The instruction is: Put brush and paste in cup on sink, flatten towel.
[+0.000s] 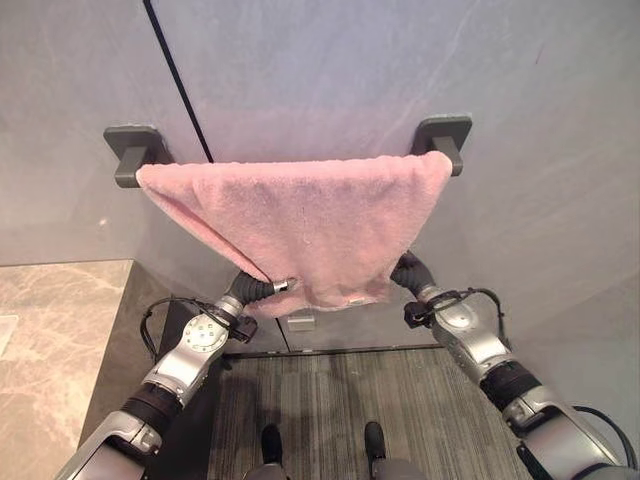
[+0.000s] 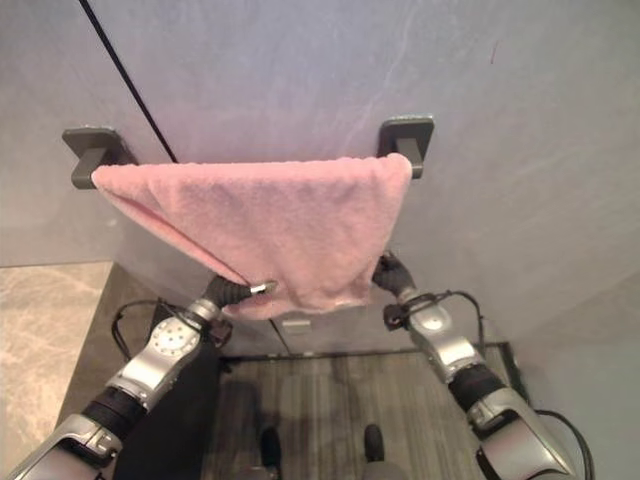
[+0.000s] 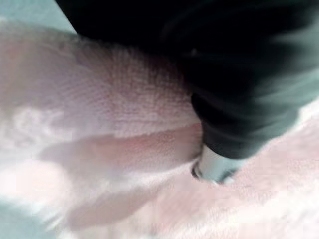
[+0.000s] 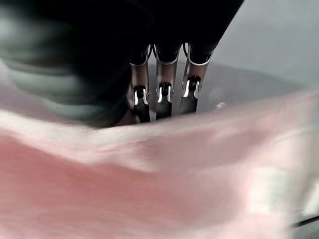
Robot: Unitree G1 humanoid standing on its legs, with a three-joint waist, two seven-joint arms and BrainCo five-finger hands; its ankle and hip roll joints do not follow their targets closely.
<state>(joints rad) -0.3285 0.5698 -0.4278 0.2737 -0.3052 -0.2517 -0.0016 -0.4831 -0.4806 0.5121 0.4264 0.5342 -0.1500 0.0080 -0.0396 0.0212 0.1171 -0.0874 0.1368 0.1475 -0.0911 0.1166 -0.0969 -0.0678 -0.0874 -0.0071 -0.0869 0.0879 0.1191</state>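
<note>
I'm on the towel part of the job: the pink towel (image 1: 300, 225) hangs over the dark wall-mounted rail, whose two brackets (image 1: 135, 150) and (image 1: 445, 135) show at either end, and it sits unevenly, with the top edge spread across the rail but the lower part drawn in, sloping up sharply on the left side and bunched toward the middle at the bottom hem. My left hand (image 1: 262, 288) reaches up under the lower left of the cloth; its fingers are buried in or behind the fabric, so I cannot tell whether they are straight or pinching. My right hand (image 4: 162, 84) is up behind the lower right edge, and its wrist view shows fingers running straight down to the cloth with their tips lost behind the pink edge, so I cannot tell whether they clamp it. To do this step well, I judge I should get a sure hold on each lower corner before pulling, then draw both hands apart and down evenly so the hem comes level; pulling harder on one side would likely drag the towel along or off the rail. Neither toothbrush, paste, cup nor sink is visible from here, so I can't judge that part.
</note>
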